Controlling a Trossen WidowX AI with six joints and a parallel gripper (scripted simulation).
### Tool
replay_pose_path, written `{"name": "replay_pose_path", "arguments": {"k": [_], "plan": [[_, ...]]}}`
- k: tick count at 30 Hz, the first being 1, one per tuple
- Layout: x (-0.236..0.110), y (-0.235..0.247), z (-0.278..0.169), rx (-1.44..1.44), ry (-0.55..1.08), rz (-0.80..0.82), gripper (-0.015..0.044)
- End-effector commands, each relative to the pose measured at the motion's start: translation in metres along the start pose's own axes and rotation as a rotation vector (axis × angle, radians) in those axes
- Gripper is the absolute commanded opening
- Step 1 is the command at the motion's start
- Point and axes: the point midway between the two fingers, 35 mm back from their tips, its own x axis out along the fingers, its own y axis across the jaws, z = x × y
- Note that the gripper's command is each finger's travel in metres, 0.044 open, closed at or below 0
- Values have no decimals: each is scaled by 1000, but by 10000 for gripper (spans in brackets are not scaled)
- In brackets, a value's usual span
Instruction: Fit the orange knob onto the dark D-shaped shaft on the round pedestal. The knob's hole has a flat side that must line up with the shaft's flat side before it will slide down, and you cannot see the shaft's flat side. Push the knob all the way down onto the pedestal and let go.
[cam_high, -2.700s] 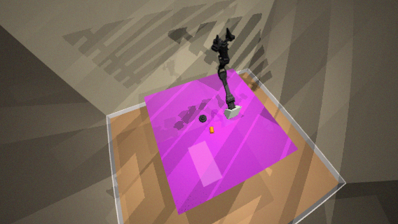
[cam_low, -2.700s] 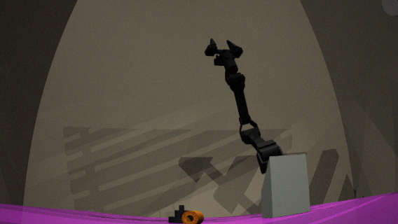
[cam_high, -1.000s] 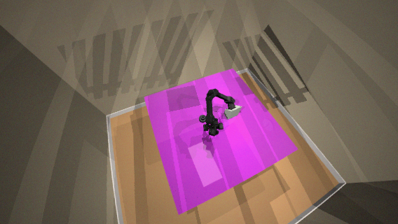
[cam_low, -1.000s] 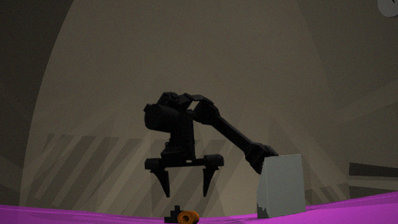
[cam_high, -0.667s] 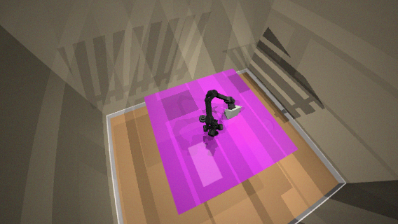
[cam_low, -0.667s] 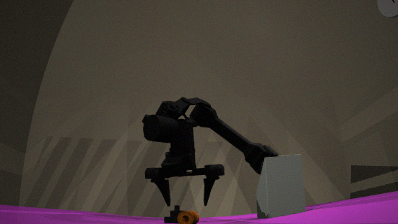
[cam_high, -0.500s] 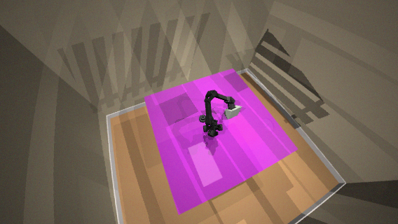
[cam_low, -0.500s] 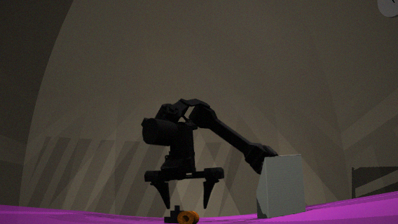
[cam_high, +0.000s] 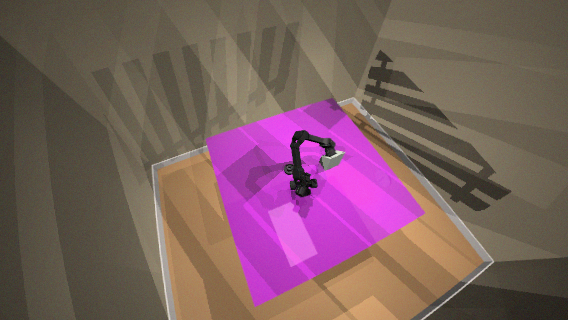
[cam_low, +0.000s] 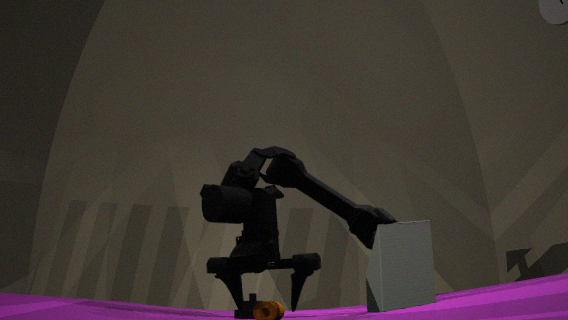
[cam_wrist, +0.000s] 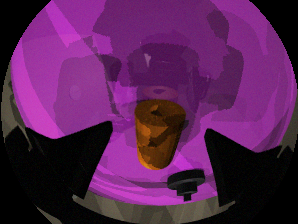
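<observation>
The orange knob (cam_low: 266, 311) (cam_wrist: 159, 142) lies on its side on the magenta surface, its end with the hole facing the exterior camera. My gripper (cam_low: 267, 308) (cam_wrist: 160, 130) is wide open and points down over the knob. In the wrist view the knob shows between the two fingers, with nothing gripped. The round dark pedestal (cam_high: 289, 169) (cam_low: 243, 314) (cam_wrist: 186, 178) stands close beside the knob, its shaft (cam_low: 252, 297) (cam_wrist: 187, 197) bare and upright. One finger is near the pedestal in the exterior view. The arm hides the knob in the top view. The shaft's flat side cannot be made out.
The arm's base is at a pale grey block (cam_high: 331, 160) (cam_low: 406, 265). A magenta mat (cam_high: 360, 220) lies on the wooden table (cam_high: 192, 250), which has a pale raised edge (cam_high: 161, 250). A light pink rectangle (cam_high: 292, 235) shows on the mat. Shadows cross the mat.
</observation>
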Motion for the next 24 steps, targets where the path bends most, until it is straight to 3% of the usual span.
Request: {"name": "replay_pose_path", "arguments": {"k": [1, 5, 13, 24], "plan": [[6, 1, 1, -6, 4, -2, 440], [10, 1, 1, -6, 5, -2, 440], [10, 1, 1, -6, 5, -2, 240], [10, 1, 1, -6, 5, -2, 213]]}}
